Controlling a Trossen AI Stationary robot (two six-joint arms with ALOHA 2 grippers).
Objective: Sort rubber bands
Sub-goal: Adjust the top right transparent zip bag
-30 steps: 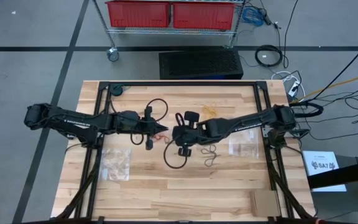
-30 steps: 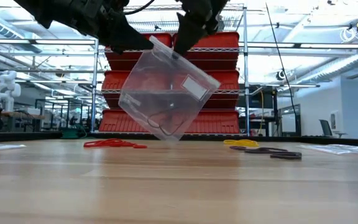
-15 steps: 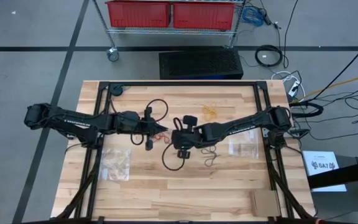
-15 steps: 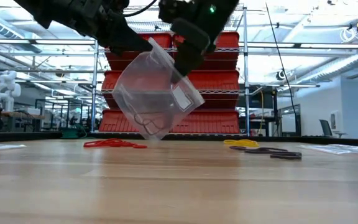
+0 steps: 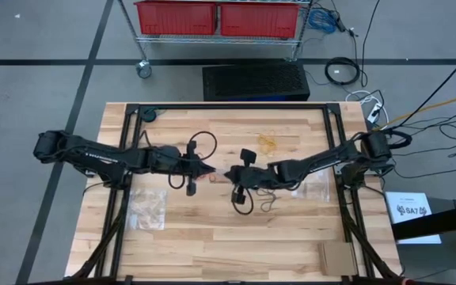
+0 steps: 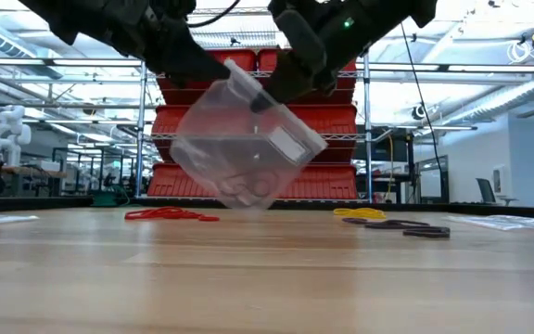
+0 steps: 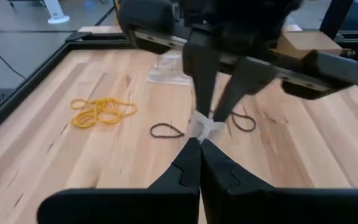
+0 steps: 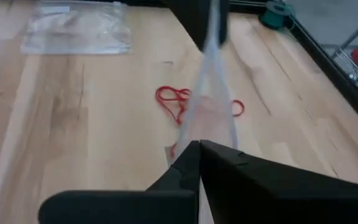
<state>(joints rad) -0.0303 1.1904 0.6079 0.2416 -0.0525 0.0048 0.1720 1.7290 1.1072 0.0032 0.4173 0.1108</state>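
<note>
A: The room behind is a workshop, with red bins on a wire shelf, and in front is the wooden table.

B: And the arms, where are they?

A: They meet over the middle of the table. The left gripper and the right gripper each pinch one upper edge of a clear plastic bag. The fingers of both are closed on it. The bag hangs tilted, above the table and not touching it.

B: Is something inside?

A: Yes, a few black rubber bands lie in its lowest corner.

B: And the other bands?

A: The red bands lie in a small heap on the table under the bag, toward the left. The yellow bands lie farther back, a little to the right. Some loose black bands lie on the near right side, by the right arm.

B: How will they handle?

A: I think they are very light, soft and stretchy. They tangle easily, so one pull may lift several. I would pinch one strand at the edge of a heap. The bag is thin and slippery, and it is best held at its rim.
</note>
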